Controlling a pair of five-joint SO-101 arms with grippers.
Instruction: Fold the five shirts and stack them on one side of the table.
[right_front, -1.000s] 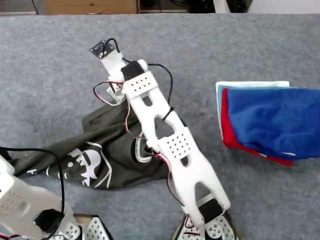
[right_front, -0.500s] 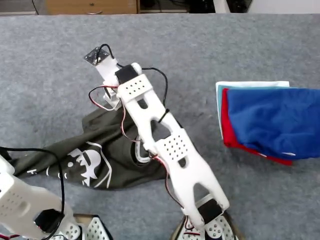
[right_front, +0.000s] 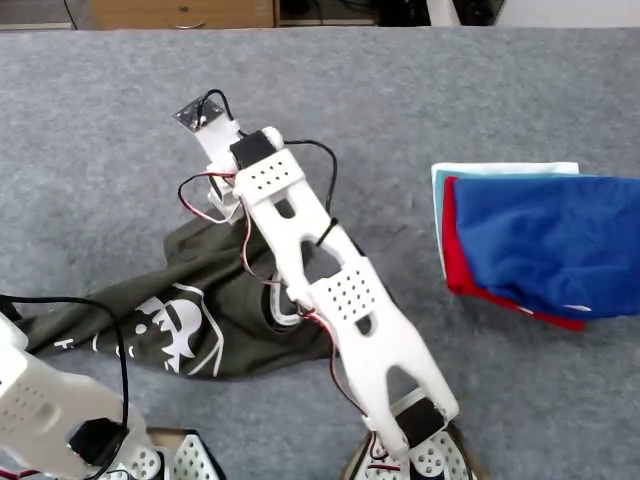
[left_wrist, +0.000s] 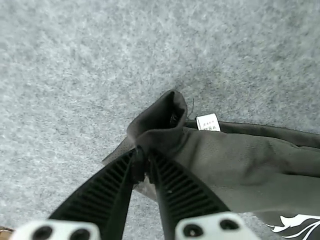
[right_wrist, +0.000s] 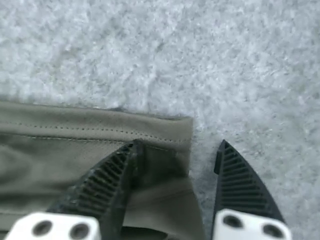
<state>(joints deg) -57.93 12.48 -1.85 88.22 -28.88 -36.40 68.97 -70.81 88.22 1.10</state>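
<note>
A dark olive shirt (right_front: 200, 300) with a white skull print lies crumpled on the grey table (right_front: 100, 150). My left gripper (left_wrist: 143, 152) is shut on a bunched fold at the shirt's edge (left_wrist: 165, 117), near a small white label (left_wrist: 207, 122). The left arm (right_front: 45, 410) sits at the near left corner. My right gripper (right_wrist: 178, 145) is open, low over the shirt's stitched hem corner (right_wrist: 150, 130): one finger (right_wrist: 107, 185) rests over the cloth, the other (right_wrist: 240, 180) over bare table. In the high view the right arm (right_front: 330, 290) stretches to the shirt's far corner.
A stack of folded shirts (right_front: 540, 240) lies at the right edge of the table, blue on top, then red and light blue. Wires loop off the right arm's wrist (right_front: 195, 190). A wooden cabinet (right_front: 180, 12) stands beyond the far edge.
The right arm's wrist has swung slightly to the left over the shirt's far corner. The shirt and the left arm look unchanged.
</note>
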